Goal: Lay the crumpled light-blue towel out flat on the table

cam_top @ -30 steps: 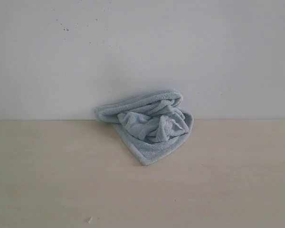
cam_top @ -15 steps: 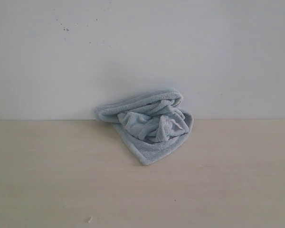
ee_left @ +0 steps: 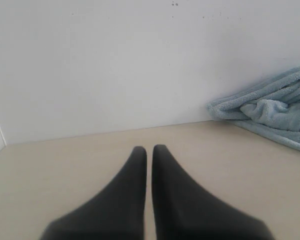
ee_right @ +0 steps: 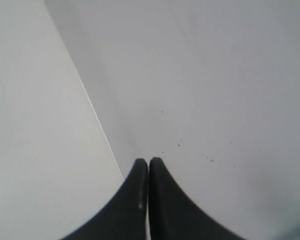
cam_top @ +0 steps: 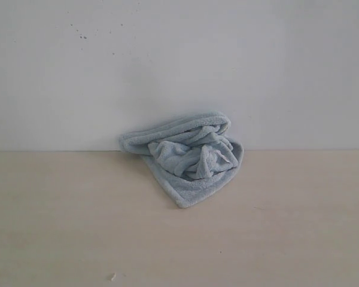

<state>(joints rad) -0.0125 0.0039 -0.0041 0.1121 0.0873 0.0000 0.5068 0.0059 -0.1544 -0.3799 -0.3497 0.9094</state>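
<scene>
The light-blue towel [cam_top: 188,156] lies crumpled in a heap at the back of the table [cam_top: 78,227], up against the white wall. One hemmed corner points toward the front. Neither arm shows in the exterior view. In the left wrist view my left gripper [ee_left: 149,149] is shut with nothing in it, high over the bare table, and the towel [ee_left: 275,112] sits well off to one side of it. My right gripper [ee_right: 148,161] is shut and empty too; its camera faces mostly white wall, with a bit of the towel in the bottom right corner of that view.
A white wall [cam_top: 179,60] with a few dark specks rises right behind the towel. A wall corner line [ee_right: 97,117] runs through the right wrist view. A small pale speck [cam_top: 112,276] lies near the table's front edge.
</scene>
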